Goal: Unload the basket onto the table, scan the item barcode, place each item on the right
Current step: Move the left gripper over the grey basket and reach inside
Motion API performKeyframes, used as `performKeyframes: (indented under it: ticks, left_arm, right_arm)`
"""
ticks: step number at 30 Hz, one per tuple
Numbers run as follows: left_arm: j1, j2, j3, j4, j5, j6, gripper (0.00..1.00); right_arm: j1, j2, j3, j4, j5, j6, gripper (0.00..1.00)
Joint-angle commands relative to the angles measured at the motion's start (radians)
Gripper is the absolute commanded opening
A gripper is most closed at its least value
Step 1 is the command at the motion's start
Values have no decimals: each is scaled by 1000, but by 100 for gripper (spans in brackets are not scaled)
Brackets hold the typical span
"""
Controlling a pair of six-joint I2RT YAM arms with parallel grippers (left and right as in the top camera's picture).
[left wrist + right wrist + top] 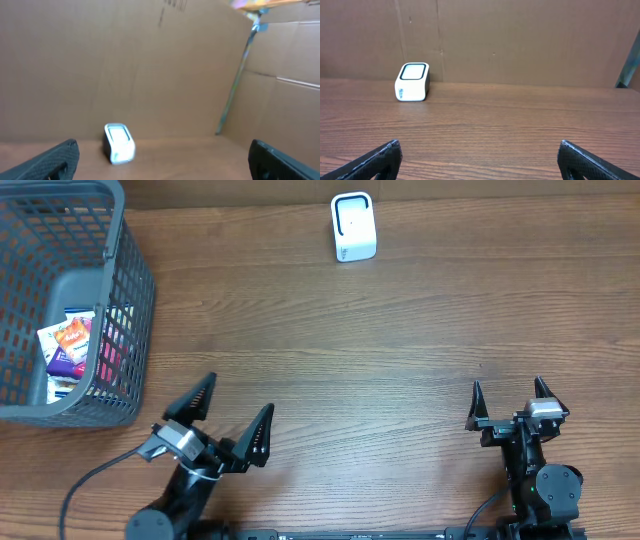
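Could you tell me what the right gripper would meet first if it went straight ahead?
Probably nothing on the table: the right gripper faces bare wood, the scanner sits left of its line, and the cardboard wall stands beyond.

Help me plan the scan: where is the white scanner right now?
Overhead, the white scanner stands alone near the far edge of the table, roughly midway across, well right of the grey basket.
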Motion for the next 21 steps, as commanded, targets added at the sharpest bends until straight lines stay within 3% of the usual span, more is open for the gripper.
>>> performKeyframes:
  ticks: [1,5,9,14,17,21]
  left_arm:
    - [5,111,202,-165,-18,149,100]
    - [5,298,432,-458,121,303,100]
    - [5,418,544,-504,274,381,100]
    - [5,540,689,-602,202,407,100]
    - [5,673,848,-804,151,414,100]
    - [5,864,1083,-1086,129,517,100]
  right_arm:
    - [-4,-10,-10,8,2,6,100]
    - [-4,-10,-10,8,2,6,100]
    - [-4,-10,-10,8,2,6,100]
    - [-4,-10,-10,8,2,6,100]
    - [-4,-10,-10,8,2,6,100]
    - [-4,-10,-10,8,2,6,100]
